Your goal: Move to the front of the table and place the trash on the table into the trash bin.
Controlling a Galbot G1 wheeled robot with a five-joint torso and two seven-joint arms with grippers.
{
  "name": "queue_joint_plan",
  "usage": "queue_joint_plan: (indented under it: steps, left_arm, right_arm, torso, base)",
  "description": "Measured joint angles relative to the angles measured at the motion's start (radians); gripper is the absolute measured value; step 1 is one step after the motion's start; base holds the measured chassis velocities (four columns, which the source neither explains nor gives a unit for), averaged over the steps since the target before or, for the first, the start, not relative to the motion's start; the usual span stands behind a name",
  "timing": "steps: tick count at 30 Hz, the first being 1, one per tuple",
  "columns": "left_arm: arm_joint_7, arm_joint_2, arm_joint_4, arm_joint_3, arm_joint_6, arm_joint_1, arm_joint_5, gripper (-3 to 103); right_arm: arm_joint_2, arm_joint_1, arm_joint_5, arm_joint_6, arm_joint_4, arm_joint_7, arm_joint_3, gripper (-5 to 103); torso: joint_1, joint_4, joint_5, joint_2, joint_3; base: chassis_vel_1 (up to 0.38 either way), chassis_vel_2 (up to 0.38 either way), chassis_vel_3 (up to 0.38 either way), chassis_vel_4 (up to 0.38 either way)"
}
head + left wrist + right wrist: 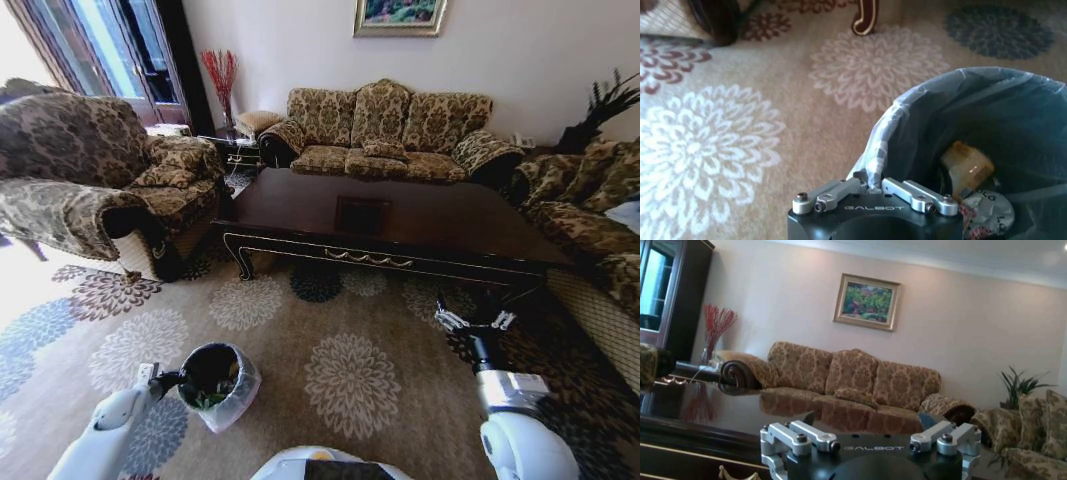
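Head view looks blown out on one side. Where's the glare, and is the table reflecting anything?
Head view: daylight from the window washes out the carpet at left. Right wrist view: the glossy table mirrors the sofa. Left wrist view: evenly lit.

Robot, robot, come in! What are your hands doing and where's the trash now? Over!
Left gripper shut on trash bin liner rim, above the carpet. Right gripper open, empty, near table front. Trash in bin. Nothing in the way.
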Motion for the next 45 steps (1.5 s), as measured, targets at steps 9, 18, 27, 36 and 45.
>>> queue_joint_plan:
  steps: [9, 18, 27, 36, 45]
  left_arm:
    - [-0.019, 0.026, -0.054, -0.034, -0.005, -0.001, -0.051, 0]
    - [0.036, 0.120, 0.049, 0.037, 0.050, -0.087, -0.053, 0]
    - [0.021, 0.146, 0.167, 0.157, -0.033, -0.193, -0.118, 0]
    - [0.006, 0.142, 0.170, 0.200, -0.017, -0.243, -0.114, 0]
    - [-0.018, 0.153, 0.094, 0.152, -0.005, -0.187, -0.120, 0]
  right_arm:
    - [-0.043, 0.036, 0.006, 0.023, -0.112, -0.002, 0.018, 100]
    - [-0.061, 0.051, 0.018, 0.013, -0.136, -0.001, 0.049, 100]
    - [-0.025, 0.044, -0.046, -0.002, -0.120, 0.015, 0.011, 100]
    - [-0.031, 0.049, -0.047, -0.022, -0.098, 0.026, 0.008, 100]
    - [-0.031, 0.045, -0.027, 0.008, -0.118, 0.016, 0.021, 100]
  torso:
    - [-0.004, -0.0003, 0.0002, -0.011, -0.008]
    - [-0.002, -0.0001, 0.0006, -0.008, -0.006]
    - [-0.003, -0.0002, 0.0005, -0.010, -0.007]
    - [-0.017, -0.0003, 0.0006, -0.044, -0.027]
    - [-0.027, -0.0001, 0.0008, -0.071, -0.044]
  base:
    - [0.000, 0.000, 0.000, 0.000]
    - [0.000, 0.000, 0.000, 0.000]
    - [0.000, 0.000, 0.000, 0.000]
    - [0.000, 0.000, 0.000, 0.000]
    - [0.000, 0.000, 0.000, 0.000]
